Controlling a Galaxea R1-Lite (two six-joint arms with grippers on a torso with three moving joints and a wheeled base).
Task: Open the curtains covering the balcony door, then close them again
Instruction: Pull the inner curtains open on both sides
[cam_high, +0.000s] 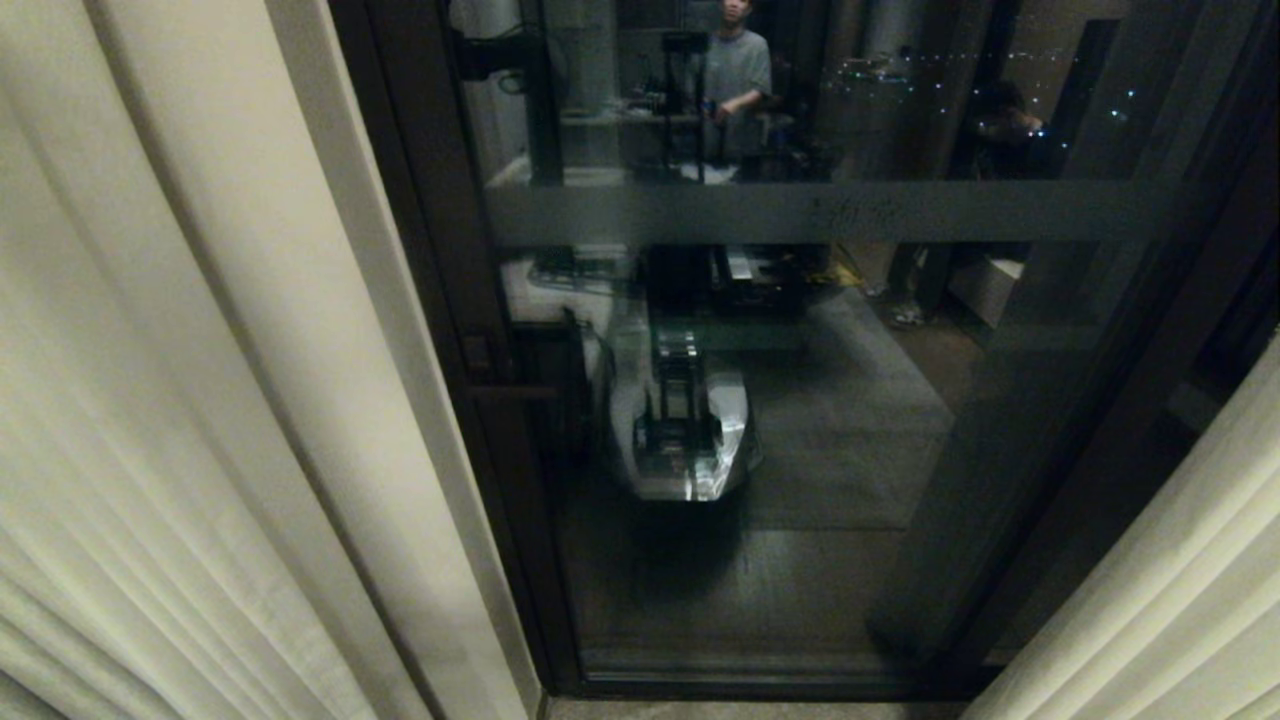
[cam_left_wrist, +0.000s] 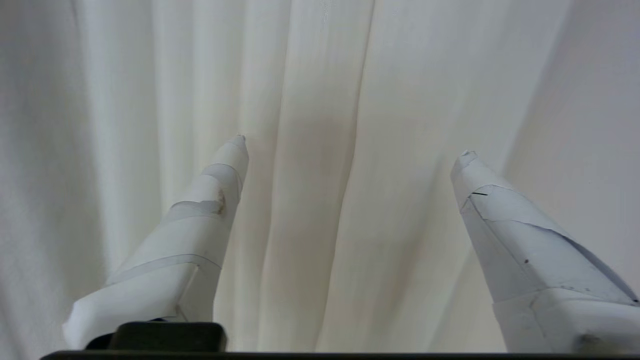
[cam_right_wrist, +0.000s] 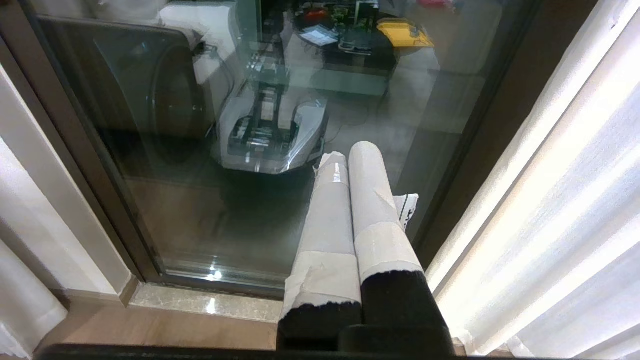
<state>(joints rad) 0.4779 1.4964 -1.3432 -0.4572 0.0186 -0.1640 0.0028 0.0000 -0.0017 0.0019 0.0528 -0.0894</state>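
The cream curtains hang parted: the left panel (cam_high: 200, 400) fills the left of the head view, the right panel (cam_high: 1160, 600) shows at the lower right. Between them stands the balcony door (cam_high: 800, 400), dark-framed glass with a frosted band (cam_high: 820, 212) and a small dark handle (cam_high: 500, 392). My left gripper (cam_left_wrist: 352, 145) is open in front of pleated curtain fabric (cam_left_wrist: 320, 150), with nothing between its taped fingers (cam_left_wrist: 210, 215). My right gripper (cam_right_wrist: 347, 157) is shut and empty, low in front of the glass (cam_right_wrist: 200, 150), beside the right curtain panel (cam_right_wrist: 550, 200). Neither arm shows in the head view.
The glass mirrors my own base (cam_high: 680, 430) and a standing person (cam_high: 735, 80) behind me. A pale stone sill (cam_right_wrist: 200, 302) runs along the door's foot. A white wall strip (cam_high: 400, 400) edges the door frame on the left.
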